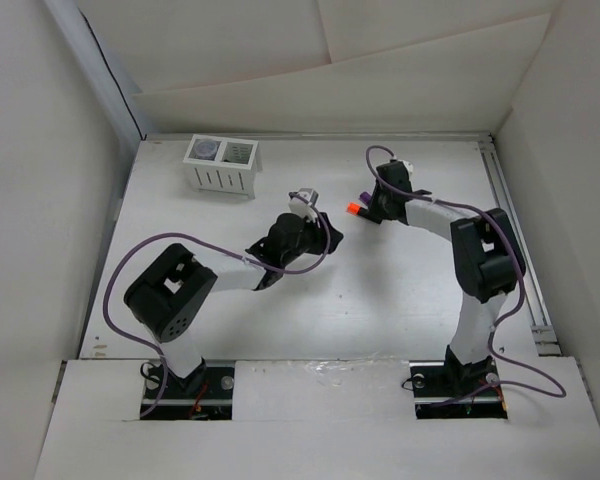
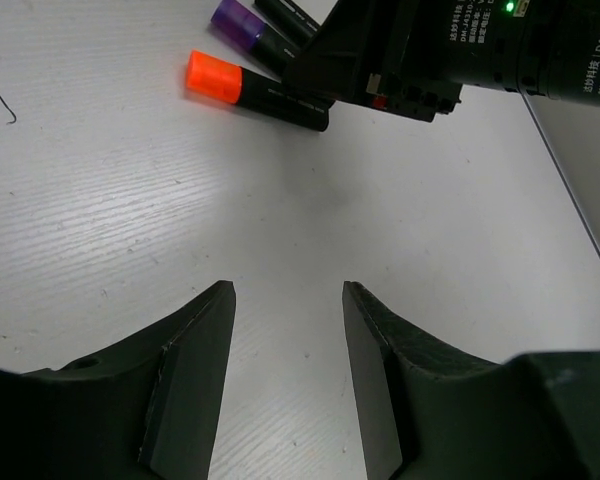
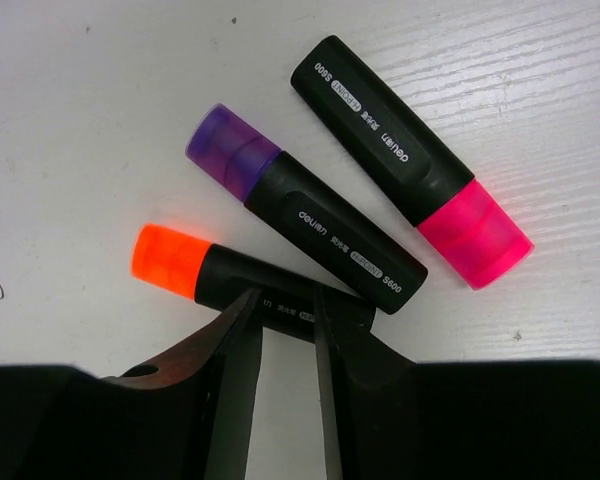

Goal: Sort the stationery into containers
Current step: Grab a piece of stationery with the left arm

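Note:
Three black-bodied highlighters lie together on the white table: an orange-capped one (image 3: 170,258), a purple-capped one (image 3: 310,225) and a pink-capped one (image 3: 410,160). My right gripper (image 3: 288,295) hovers over the orange highlighter's black body, its jaws a narrow gap apart and not clamped across it. My left gripper (image 2: 288,290) is open and empty, low over bare table, facing the orange (image 2: 215,77) and purple (image 2: 238,22) highlighters. The white two-compartment organiser (image 1: 223,178) stands at the far left, with a round purplish piece (image 1: 207,150) in its left compartment.
In the left wrist view the right arm's black wrist (image 2: 450,50) fills the top, partly covering the highlighters. A tiny bent wire (image 2: 8,105) lies on the table to the left. White walls close in the table on three sides.

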